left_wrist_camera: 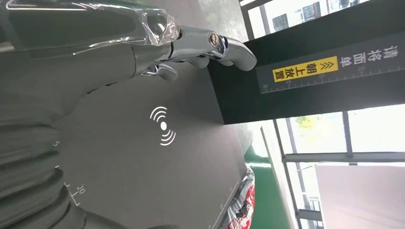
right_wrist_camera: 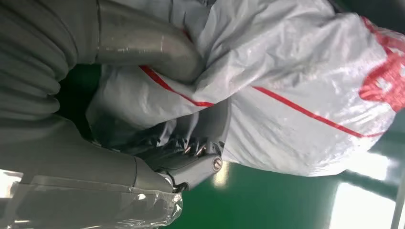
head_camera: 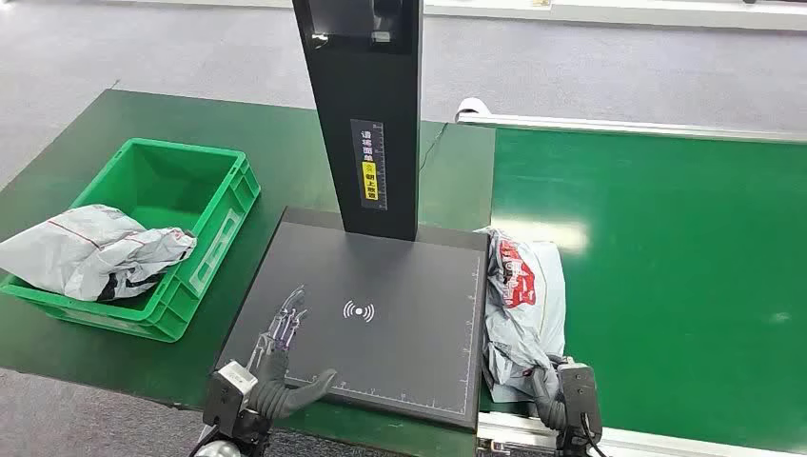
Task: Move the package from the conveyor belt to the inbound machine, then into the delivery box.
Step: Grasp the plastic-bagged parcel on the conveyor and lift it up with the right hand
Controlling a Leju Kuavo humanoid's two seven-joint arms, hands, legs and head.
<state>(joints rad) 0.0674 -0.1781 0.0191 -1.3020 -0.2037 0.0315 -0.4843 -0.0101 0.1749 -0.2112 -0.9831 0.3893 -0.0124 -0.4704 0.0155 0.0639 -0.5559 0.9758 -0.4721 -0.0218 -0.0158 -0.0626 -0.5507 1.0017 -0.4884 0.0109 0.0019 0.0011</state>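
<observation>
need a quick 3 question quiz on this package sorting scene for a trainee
1. True or false: the right hand grips the grey package lying at the conveyor belt edge.
2. Where is the left hand? A) in the green crate B) over the black scan platform C) on the belt
3. Fill in: the green crate already holds a grey ____.

Key: 1 true; 2 B, open over the scan platform; 3 package.
</observation>
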